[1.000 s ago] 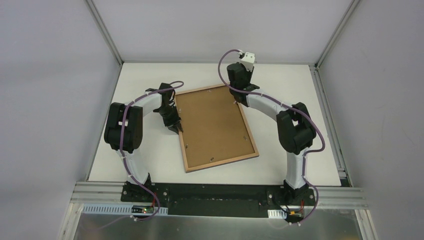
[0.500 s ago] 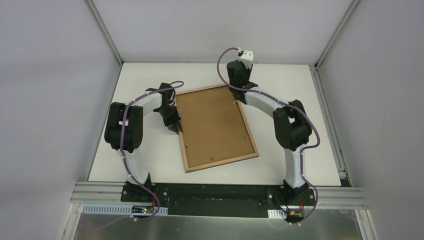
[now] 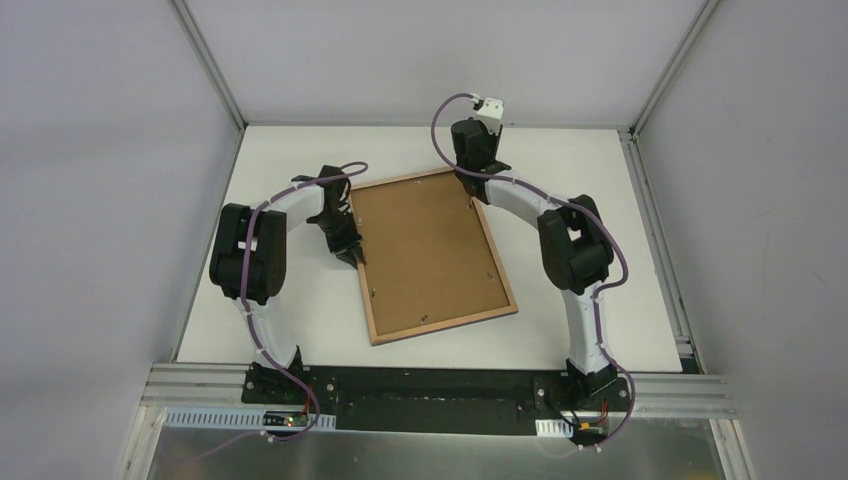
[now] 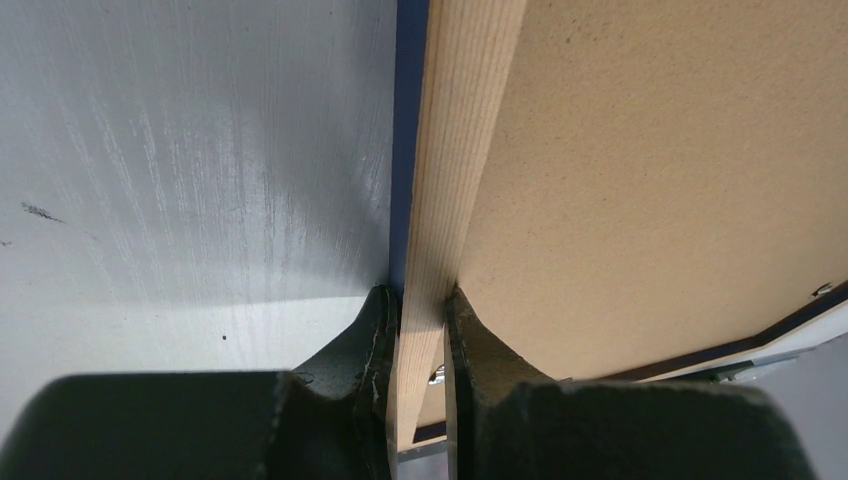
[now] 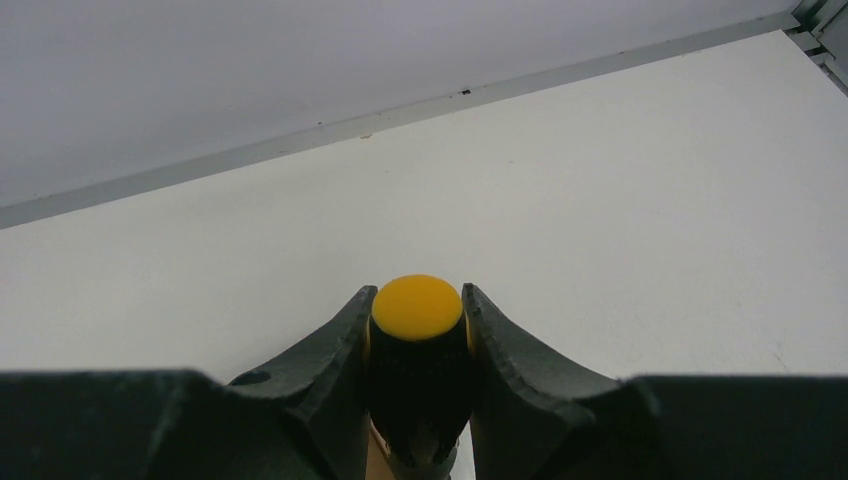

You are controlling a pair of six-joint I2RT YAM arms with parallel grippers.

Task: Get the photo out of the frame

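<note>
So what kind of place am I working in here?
Probably a lab robot cell, not a home: a white table boxed in by plain grey panels on aluminium rails, two arms bolted at its near edge, and the frame lying on it.

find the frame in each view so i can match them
Top external: the frame lies back-up, tilted, mid-table.
Left wrist: its wood rim runs up the centre, pinched by the left end effector; brown board right.
Right wrist: not clearly in it; the right end effector grips a yellow-capped handle.
Shared landmark: the white table.
</note>
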